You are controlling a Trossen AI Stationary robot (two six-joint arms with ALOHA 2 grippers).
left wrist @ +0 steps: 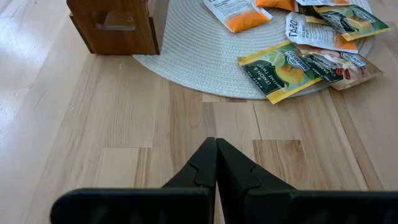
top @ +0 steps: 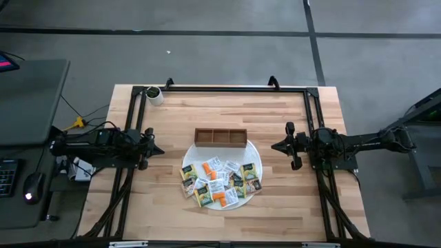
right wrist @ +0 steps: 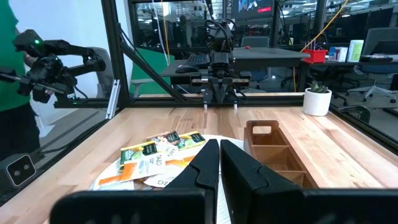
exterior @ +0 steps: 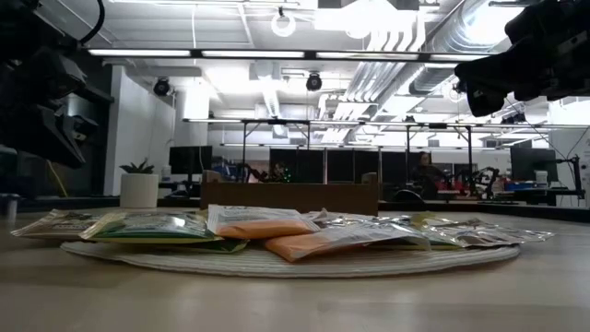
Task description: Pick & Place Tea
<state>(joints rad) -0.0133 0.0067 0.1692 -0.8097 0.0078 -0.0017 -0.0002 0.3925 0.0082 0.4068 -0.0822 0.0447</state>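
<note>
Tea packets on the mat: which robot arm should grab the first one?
Probably either; it's close. The tea lies on the mat midway between the left gripper and right gripper. Both are shut and empty. The left wrist view shows packets right ahead, so I'd lean left.

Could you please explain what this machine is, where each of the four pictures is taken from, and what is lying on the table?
It is a robot with two dark arms at a wooden table. One picture looks straight down, one looks level across the tabletop, and two come from cameras on the wrists. The left gripper and right gripper wait at opposite sides, both shut and holding nothing. Between them lies a round white mat covered with loose tea packets. A wooden tray with three compartments, all apparently empty, stands at the mat's far edge. A small potted plant sits in a far corner.
</note>
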